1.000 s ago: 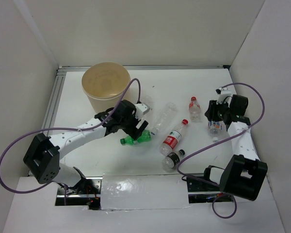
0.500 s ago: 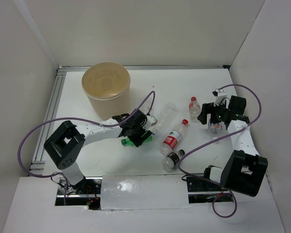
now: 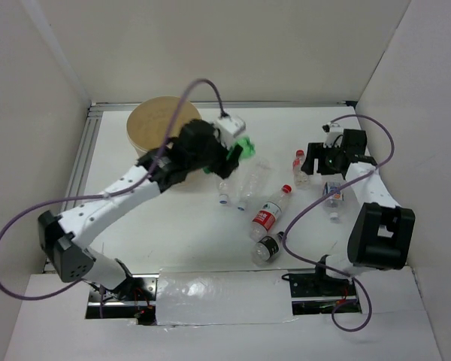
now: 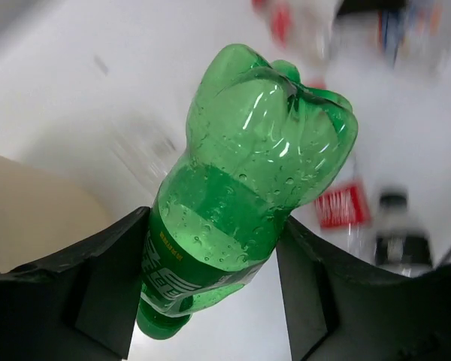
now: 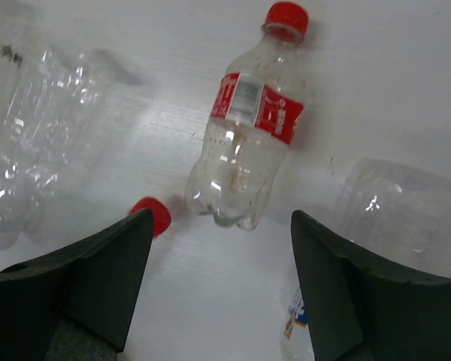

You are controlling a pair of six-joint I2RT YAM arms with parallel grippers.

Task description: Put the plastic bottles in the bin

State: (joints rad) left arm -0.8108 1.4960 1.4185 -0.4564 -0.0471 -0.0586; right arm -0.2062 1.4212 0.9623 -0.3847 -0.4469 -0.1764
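Green plastic bottle (image 4: 248, 188) is up in the air, held in the left claw (image 4: 212, 248), a bit above the middle of the top view and just to the right of the big round tan bin (image 3: 137, 124). The claw's 2 black fingers (image 4: 109, 282) press on both sides of the bottle's middle, closed only as far as the bottle lets them. The bottle is not over the bin's open mouth yet, so I think the job now is to carry it and drop it in. To do that well, the arm should slide toward the left of the top view until the whole bottle hangs over the middle of the bin, not over the thick rim. It should keep squeezing all the way, because the bottle is round, smooth and looks slippery. Only then should the fingers open. The right claw (image 5: 222, 226) is wide open and holds nothing. It hangs over a small clear bottle with a red cap and a red and white label (image 5: 248, 143), lying flat on the white table (image 5: 406, 83). About 5 more bottles lie on the table, so a lot of the task is left.
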